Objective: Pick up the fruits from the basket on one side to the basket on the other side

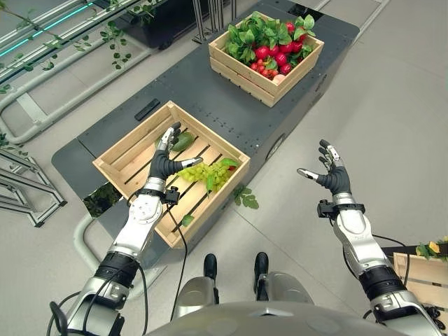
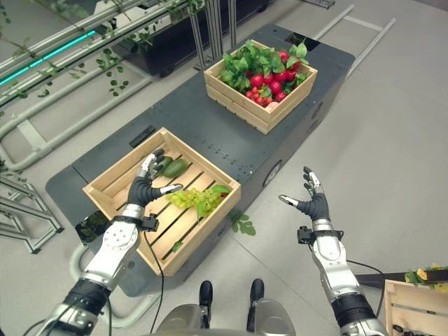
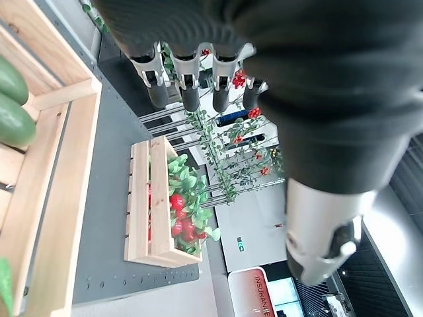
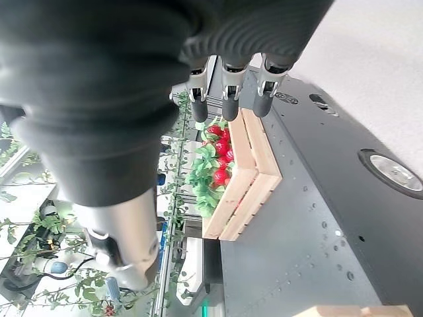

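A near wooden crate (image 1: 133, 150) on the dark platform holds a bunch of green grapes (image 1: 204, 173) with leaves and two green avocados (image 1: 183, 141). My left hand (image 1: 165, 159) hovers open over this crate, fingers straight, between the avocados and the grapes, holding nothing. The far crate (image 1: 241, 73) is full of round red vegetables (image 1: 275, 55) and green leaves. My right hand (image 1: 332, 171) is open in the air over the floor, right of the platform, empty. In the left wrist view the avocados (image 3: 12, 105) lie in the crate's corner and the far crate (image 3: 142, 205) stands beyond.
The dark grey platform (image 1: 203, 101) carries both crates, with a black flat bar (image 1: 147, 108) on it. A loose leaf sprig (image 1: 245, 197) lies on the floor by the near crate. Another wooden crate (image 1: 420, 276) stands at the lower right. Metal racks with vines (image 1: 63, 42) run along the left.
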Motion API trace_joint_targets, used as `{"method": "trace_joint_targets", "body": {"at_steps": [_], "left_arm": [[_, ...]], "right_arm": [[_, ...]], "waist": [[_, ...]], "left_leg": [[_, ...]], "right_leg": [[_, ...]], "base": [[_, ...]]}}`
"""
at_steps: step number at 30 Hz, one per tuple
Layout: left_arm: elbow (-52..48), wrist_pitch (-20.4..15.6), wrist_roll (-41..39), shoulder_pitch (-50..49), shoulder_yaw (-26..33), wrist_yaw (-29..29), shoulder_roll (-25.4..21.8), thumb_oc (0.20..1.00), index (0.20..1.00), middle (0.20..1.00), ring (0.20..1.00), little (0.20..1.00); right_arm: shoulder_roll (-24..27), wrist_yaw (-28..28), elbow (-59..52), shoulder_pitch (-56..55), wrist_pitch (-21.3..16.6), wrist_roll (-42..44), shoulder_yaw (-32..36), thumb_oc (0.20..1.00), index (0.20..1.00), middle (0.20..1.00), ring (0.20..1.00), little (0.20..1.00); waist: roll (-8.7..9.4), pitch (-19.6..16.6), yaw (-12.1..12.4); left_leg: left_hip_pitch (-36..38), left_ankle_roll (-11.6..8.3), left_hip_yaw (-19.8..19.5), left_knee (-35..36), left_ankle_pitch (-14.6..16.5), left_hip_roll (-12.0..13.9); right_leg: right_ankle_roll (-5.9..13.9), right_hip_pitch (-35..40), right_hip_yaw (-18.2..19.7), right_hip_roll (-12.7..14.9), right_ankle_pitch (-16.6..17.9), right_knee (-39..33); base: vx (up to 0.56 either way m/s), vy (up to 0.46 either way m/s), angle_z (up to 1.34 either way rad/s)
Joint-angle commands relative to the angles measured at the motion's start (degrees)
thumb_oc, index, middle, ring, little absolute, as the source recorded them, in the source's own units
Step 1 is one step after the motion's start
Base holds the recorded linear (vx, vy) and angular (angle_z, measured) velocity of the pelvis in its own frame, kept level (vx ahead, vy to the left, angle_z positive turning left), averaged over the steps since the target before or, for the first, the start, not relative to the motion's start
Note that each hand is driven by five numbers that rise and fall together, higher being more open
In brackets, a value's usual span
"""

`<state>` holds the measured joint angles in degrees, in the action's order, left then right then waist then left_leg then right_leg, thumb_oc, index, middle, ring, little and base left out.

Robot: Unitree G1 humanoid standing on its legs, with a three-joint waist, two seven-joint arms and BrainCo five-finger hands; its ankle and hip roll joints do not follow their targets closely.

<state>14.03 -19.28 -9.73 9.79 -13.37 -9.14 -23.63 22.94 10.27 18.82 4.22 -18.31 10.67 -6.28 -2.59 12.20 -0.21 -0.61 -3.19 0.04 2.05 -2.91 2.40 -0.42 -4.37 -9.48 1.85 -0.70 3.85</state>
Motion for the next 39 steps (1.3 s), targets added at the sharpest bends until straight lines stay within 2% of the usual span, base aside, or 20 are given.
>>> {"method": "trace_joint_targets", "body": {"at_steps": [1, 13, 39], "left_arm": [[-3.56, -1.77, 0.76, -0.02, 1.87, -0.45, 0.03, 1.000, 1.000, 1.000, 1.000, 1.000], [-4.01, -1.34, 1.28, -1.93, 2.99, -0.07, 0.26, 1.000, 1.000, 1.000, 1.000, 1.000], [-3.81, -1.25, 1.68, -2.73, 3.32, 0.22, 0.44, 1.000, 1.000, 1.000, 1.000, 1.000]], "right_arm": [[0.43, -0.40, -2.46, -0.36, -2.21, -0.70, -0.17, 1.000, 1.000, 1.000, 1.000, 1.000], [0.01, -1.98, -2.88, -1.11, -1.75, -0.11, -0.77, 1.000, 1.000, 1.000, 1.000, 1.000], [-0.32, -2.74, -3.36, -2.25, -1.77, 0.25, -0.37, 1.000, 1.000, 1.000, 1.000, 1.000]], "waist": [[2.49, -4.89, 0.79], [3.32, -6.10, 0.76], [3.13, -6.97, 0.93]], "left_leg": [[-0.78, -0.56, -0.76, -1.05, 2.04, 0.45], [0.04, -0.26, -0.98, -0.27, 1.78, 0.04], [0.47, -0.20, -2.06, -0.06, 2.19, -0.24]], "right_leg": [[7.72, 2.18, 1.97, 5.26, 3.28, -3.51], [7.97, 2.69, 1.91, 5.57, 4.11, -4.21], [8.11, 3.57, 0.90, 5.81, 4.03, -4.72]], "base": [[0.00, 0.000, 0.00], [0.00, 0.007, -0.03], [0.00, 0.000, 0.00]]}}
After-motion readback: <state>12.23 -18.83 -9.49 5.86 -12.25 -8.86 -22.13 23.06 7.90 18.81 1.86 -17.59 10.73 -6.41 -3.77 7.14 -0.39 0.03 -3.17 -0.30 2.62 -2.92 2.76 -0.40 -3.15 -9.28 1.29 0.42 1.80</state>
